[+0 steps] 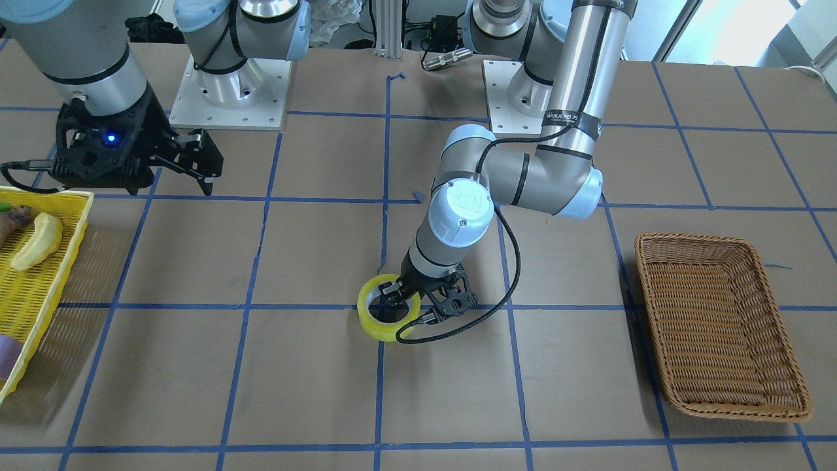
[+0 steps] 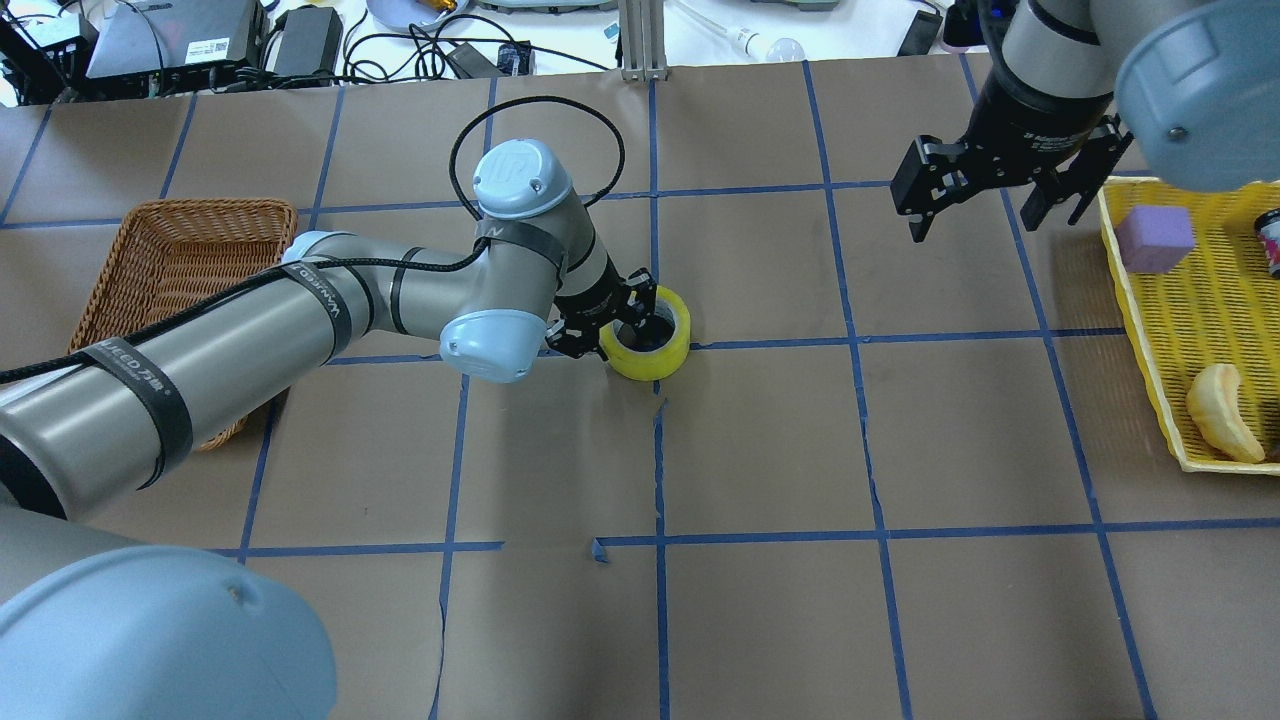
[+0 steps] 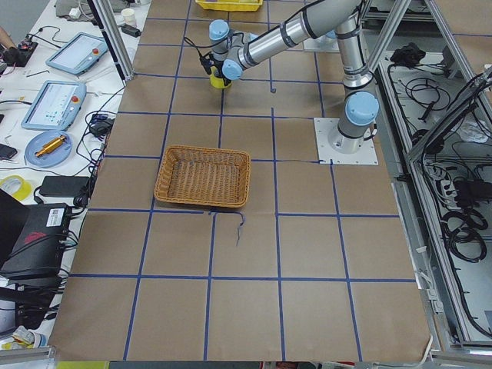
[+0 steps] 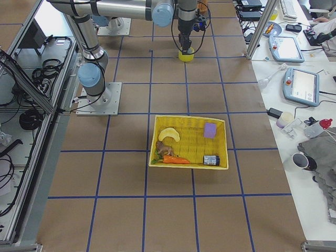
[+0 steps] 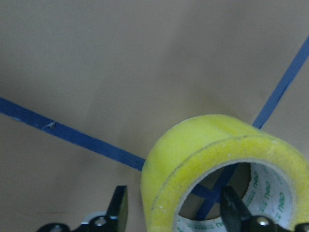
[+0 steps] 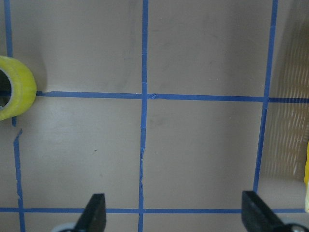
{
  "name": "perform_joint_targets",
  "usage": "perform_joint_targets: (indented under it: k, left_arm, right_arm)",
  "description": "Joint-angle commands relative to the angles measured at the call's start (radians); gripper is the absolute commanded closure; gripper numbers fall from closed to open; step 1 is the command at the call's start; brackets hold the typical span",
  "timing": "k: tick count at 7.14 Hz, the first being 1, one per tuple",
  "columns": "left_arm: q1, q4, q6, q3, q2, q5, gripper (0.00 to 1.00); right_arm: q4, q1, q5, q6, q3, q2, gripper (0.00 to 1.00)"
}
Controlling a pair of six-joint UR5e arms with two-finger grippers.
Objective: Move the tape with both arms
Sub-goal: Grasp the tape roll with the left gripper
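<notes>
We see the counter's smooth, flat brown top with a faint sheen, gridded with dull blue lines (image 1: 379,392). The tape (image 5: 193,145) is smooth yellow with a faint sheen, and its whitish core looks like printed card. The left arm (image 2: 200,350) and right arm (image 1: 91,59) have satin silver metal tubes and smooth light-blue plastic caps. The left tool (image 2: 620,320) and right tool (image 6: 174,208) look like matt black plastic. In the front view, the basket (image 1: 719,340) at right is rough brown wicker, and the tray (image 1: 39,294) at the left edge is yellow plastic mesh.
</notes>
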Motion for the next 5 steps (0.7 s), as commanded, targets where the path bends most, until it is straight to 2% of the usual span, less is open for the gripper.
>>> perform_joint_targets:
  k: [1,2,3,4,5]
  left_arm:
    - [0.016,-0.094,0.233,0.011,0.039,0.017,1.00]
    - [0.075,-0.213,0.351,0.058,0.070,0.108,1.00]
    - [0.134,-0.423,0.498,0.136,0.103,0.159,1.00]
    - [0.200,-0.536,0.667,0.184,0.128,0.254,1.00]
    - [0.275,-0.549,0.787,0.192,0.149,0.337,1.00]
  right_arm:
    - [-0.001,0.040,-0.008,0.027,-0.005,-0.003,0.00]
    - [-0.002,0.037,-0.008,0.026,-0.006,-0.005,0.00]
    - [-0.005,0.036,-0.006,0.026,-0.005,-0.012,0.00]
    - [-0.013,0.034,-0.006,0.026,-0.005,-0.015,0.00]
    - [-0.018,0.033,-0.008,0.011,-0.005,-0.014,0.00]
